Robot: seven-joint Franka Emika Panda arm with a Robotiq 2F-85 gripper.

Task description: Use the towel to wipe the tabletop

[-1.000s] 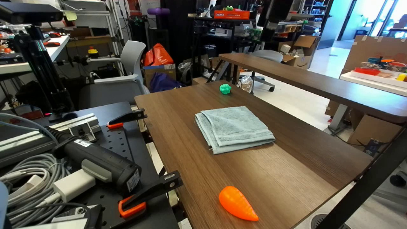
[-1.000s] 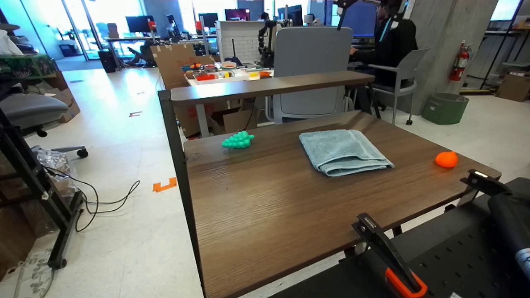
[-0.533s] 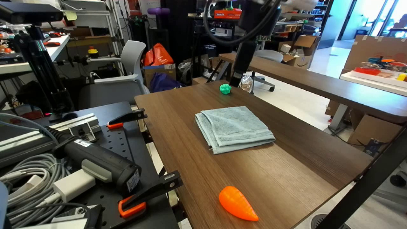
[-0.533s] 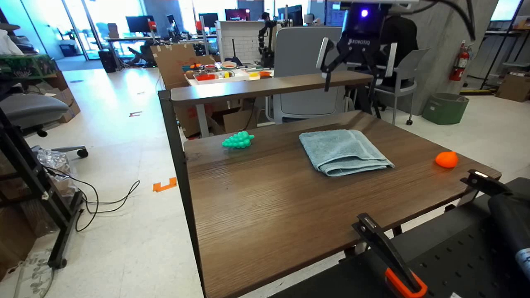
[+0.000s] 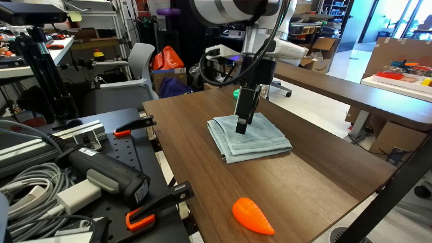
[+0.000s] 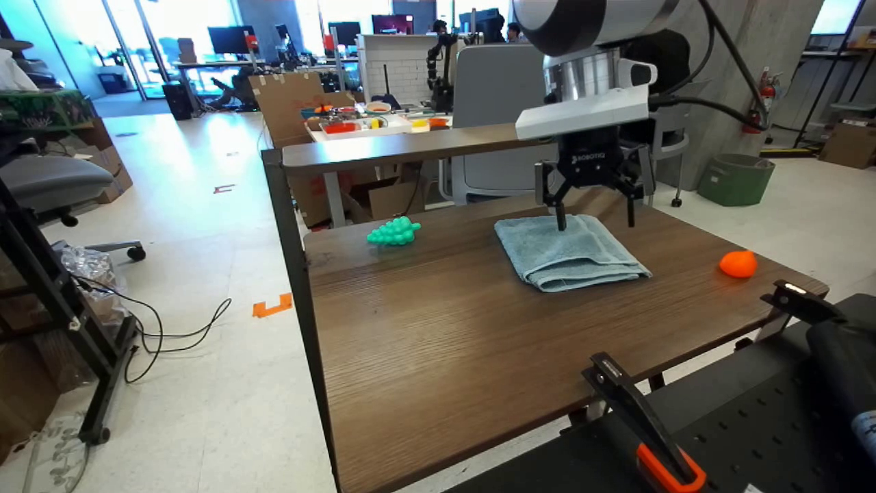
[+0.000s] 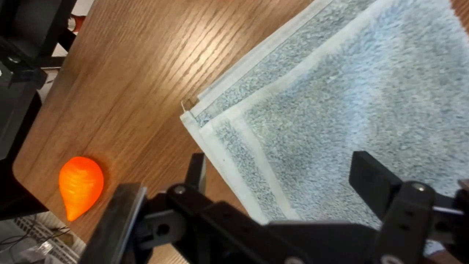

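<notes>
The towel, a folded pale blue-grey cloth [image 5: 266, 135], lies flat on the dark brown tabletop [image 5: 189, 135]. In an exterior view the towel [image 6: 575, 257] lies between the two toys on the tabletop [image 6: 438, 342]. My gripper [image 6: 596, 224] points down with its fingers spread wide and nothing between them. It hangs over the far part of the towel. In the wrist view the gripper [image 7: 279, 157] straddles one edge of the towel [image 7: 311, 110]. One fingertip is over the bare tabletop [image 7: 128, 91], the other over the cloth. The fingertips touch nothing.
An orange carrot-shaped toy [image 5: 251, 216] and a green grape-like toy [image 6: 394, 231] sit on the tabletop. A black bench with clamps [image 5: 155, 209] adjoins one side. A raised brown shelf board [image 6: 445, 142] runs along the opposite side, on dark posts [image 6: 294, 274].
The arm has come into view from above and moved down, from well above the tabletop to just over the towel. The gripper has stayed open since half a second ago. Towel and toys have not moved.
</notes>
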